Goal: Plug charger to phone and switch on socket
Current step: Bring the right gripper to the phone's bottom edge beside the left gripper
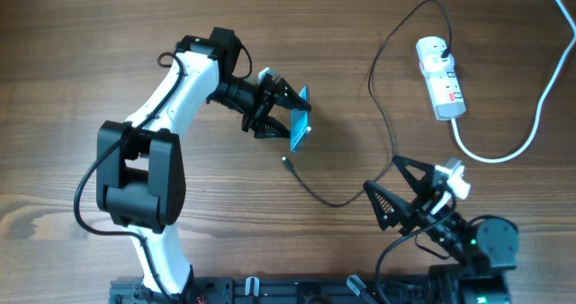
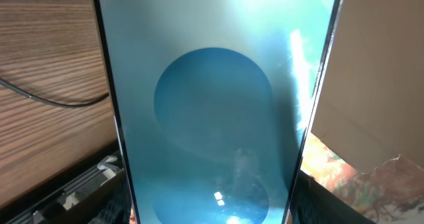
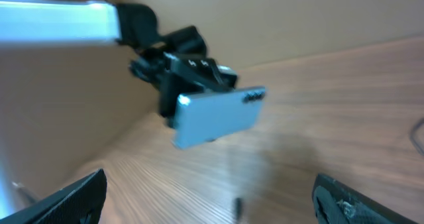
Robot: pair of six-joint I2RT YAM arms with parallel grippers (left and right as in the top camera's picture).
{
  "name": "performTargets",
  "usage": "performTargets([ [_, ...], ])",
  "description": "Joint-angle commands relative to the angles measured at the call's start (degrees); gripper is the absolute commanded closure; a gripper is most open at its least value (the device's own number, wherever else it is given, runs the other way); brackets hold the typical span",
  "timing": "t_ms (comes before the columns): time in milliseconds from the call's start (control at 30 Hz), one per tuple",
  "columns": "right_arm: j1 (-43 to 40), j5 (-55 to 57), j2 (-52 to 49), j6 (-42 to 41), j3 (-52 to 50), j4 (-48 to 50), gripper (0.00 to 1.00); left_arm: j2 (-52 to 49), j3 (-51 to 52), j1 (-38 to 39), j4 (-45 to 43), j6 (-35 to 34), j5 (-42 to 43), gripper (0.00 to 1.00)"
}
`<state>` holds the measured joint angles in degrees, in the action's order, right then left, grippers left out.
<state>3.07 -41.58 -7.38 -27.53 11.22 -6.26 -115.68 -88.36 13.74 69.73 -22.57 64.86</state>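
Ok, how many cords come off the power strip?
2. The thin black charger cable leaves the power strip at its far end and trails to a loose tip near the phone; the thick white cord leaves its near end, looping right.

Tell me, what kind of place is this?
Probably a robot test bench, maybe in a lab: a left arm holding a phone, a right arm, and a socket on a wooden table.
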Motion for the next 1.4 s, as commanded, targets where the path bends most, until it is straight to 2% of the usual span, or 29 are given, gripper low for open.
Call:
performTargets([
  [0,0.1,-7.3,-12.0,-3.6,10.9,-3.0,0.0,1.8,-1.4,-0.4,-0.1,1.1,3.0,0.62],
  [133,0.1,-16.1,-32.5,6.5,27.8,-17.4,0.0,1.8,-1.4,-0.4,-0.1,1.1,3.0,0.62],
  [200,0.2,-14.9,-42.5,16.3,38.5,-29.7,0.0,1.8,-1.4,-0.4,-0.1,1.1,2.8,0.62],
  [267,0.2,-13.6,-49.4,19.8,45.9,-35.5,0.0,1.8,-1.4,-0.4,-0.1,1.1,2.6,0.63],
  [367,0.1,-17.5,-57.3,5.9,50.7,-30.3,0.0,1.8,-1.4,-0.4,-0.5,1.1,2.6,0.63],
  [433,0.3,-25.3,-61.1,5.8,50.7,-25.4,0.0,1.8,-1.4,-0.3,-0.5,1.2,2.6,0.7],
  [500,1.2,-22.8,-63.8,2.8,50.7,-24.9,0.11,1.8,-1.4,-0.3,-0.5,2.3,2.6,0.74],
  [567,2.7,-16.6,-66.0,2.0,50.7,-26.5,0.15,1.8,-1.4,-0.3,-0.5,3.5,2.6,0.74],
  [633,4.0,-8.9,-68.7,-1.0,50.7,-29.3,0.15,1.8,-1.4,-0.3,-0.3,7.9,2.6,0.74],
  [700,4.1,-6.0,-71.1,-2.6,50.6,-30.6,0.15,1.8,-1.4,-0.3,-0.1,11.9,2.6,0.75],
  [967,5.9,-6.5,-83.8,0.8,50.6,-35.3,0.13,1.8,-1.4,0.8,7.1,26.3,1.9,0.76],
  [1033,7.3,-7.0,-84.5,0.5,50.6,-33.8,0.01,1.8,-1.4,1.6,7.9,26.9,-1.1,0.76],
  [1067,7.9,-7.5,-84.5,0.2,50.6,-32.8,0.05,1.8,-1.4,2.2,7.9,26.9,-2.6,0.76],
  [1133,8.5,-7.5,-84.6,-3.2,50.5,-31.7,0.05,1.8,-1.4,3.5,7.9,26.9,-4.5,0.76],
  [1267,8.7,-10.6,-84.7,-10.6,50.5,-29.4,0.06,1.8,-1.4,7.0,7.9,31.4,-5.0,0.76],
  [1367,8.7,-10.7,-84.7,-13.5,50.5,-29.4,0.09,1.8,-1.4,8.7,7.6,31.4,-5.2,0.76],
])
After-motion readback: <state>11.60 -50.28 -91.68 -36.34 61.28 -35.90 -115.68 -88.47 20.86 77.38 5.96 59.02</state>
